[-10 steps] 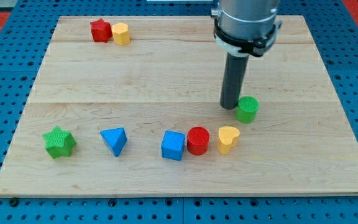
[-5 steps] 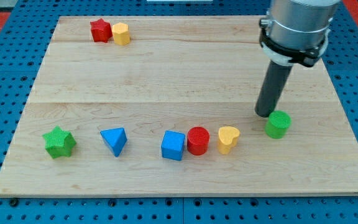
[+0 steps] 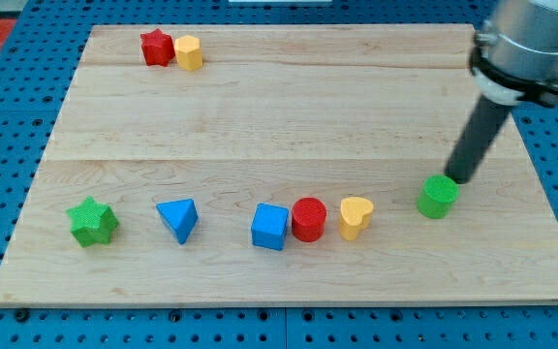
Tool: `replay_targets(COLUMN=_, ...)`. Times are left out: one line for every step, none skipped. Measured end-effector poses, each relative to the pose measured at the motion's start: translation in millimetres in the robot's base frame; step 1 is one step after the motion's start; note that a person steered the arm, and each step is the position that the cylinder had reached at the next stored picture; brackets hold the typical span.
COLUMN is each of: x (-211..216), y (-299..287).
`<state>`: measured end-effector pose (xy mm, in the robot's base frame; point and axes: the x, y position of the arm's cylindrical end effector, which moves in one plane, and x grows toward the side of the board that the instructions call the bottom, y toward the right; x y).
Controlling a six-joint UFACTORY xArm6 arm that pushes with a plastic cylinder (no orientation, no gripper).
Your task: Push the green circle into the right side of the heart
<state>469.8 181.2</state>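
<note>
while tool tip (image 3: 460,178) touches green circle (image 3: 438,197) upper right, holding nothing, yellow heart (image 3: 356,216) left

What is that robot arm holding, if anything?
Nothing is held. My tip is a bare rod end, sitting just above-right of the green circle, close enough to push it.

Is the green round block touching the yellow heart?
Apart. The camera view shows bare wood between the green circle and the yellow heart.

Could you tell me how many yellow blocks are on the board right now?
2. A yellow heart sits in the lower row, just right of the red cylinder; another yellow block touches the red star at the view's top left. None seem hidden.
</note>
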Motion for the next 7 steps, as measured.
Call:
replay_targets(x=25.4, y=-24.3)
replay_targets(x=37.8, y=-26.4)
replay_targets(x=36.6, y=-1.0)
replay_targets(x=50.7, y=28.5)
replay_targets(x=67.1, y=14.2)
replay_targets(x=76.6, y=-4.5)
replay_targets(x=74.4, y=-1.2)
